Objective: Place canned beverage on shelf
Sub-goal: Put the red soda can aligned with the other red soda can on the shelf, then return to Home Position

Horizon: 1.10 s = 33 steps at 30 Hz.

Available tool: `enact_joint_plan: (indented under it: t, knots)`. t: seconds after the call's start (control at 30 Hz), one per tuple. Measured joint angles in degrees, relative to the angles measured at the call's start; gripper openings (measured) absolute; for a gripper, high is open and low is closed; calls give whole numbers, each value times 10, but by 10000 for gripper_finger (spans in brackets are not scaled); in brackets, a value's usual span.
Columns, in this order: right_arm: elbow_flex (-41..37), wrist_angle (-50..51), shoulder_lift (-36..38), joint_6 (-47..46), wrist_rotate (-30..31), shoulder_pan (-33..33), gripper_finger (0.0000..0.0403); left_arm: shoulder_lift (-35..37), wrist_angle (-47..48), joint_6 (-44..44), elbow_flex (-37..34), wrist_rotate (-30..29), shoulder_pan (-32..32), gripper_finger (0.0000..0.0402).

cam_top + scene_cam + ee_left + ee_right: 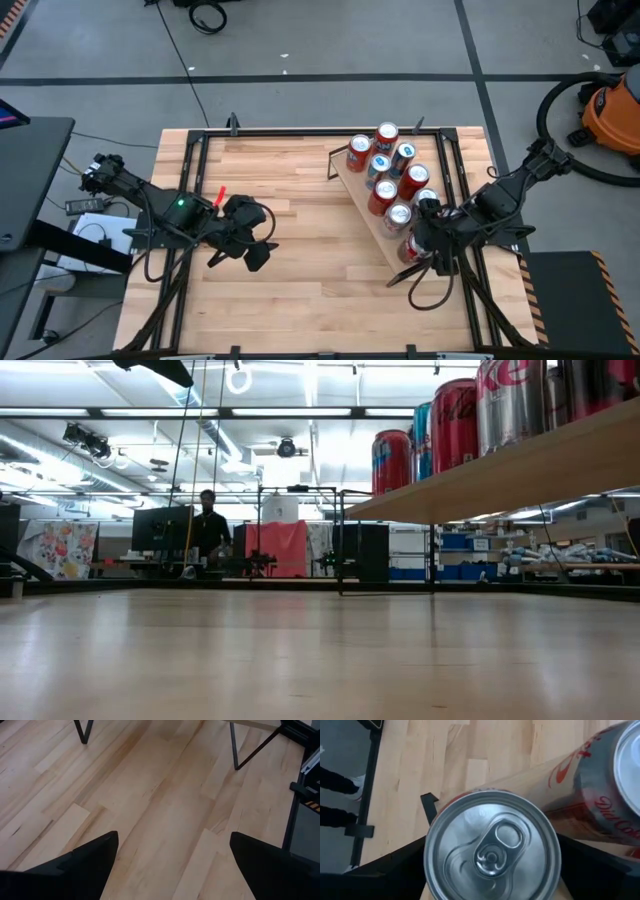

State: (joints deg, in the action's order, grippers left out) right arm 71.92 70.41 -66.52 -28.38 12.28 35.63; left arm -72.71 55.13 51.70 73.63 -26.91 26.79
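Silver can on shelf, body hidden; right hand open astride, grip unclear.

The shelf stands on the desk at about 3 o'clock, running slantwise from 1 o'clock toward 4 o'clock. Cans stand on it in two rows. The right tool sits around the can at the shelf's 4 o'clock end. The left tool hangs over the desk at 9 o'clock, well apart.
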Motion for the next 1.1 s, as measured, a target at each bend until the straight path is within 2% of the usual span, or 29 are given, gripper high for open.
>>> enact_joint_plan:
  t: [0.33, 0.53, 1.1]
  knots:
    - [0, 9, 0, -3, -46, -5, 394, 0, 0, 0, 0, 0, 0, 396]
    - [22, 62, 0, -5, -60, -5, 392, 0, 0, 0, 0, 0, 0, 396]
    - [161, 132, 0, 51, 21, -7, 388, 0, -1, 6, 0, -4, 0, 396]
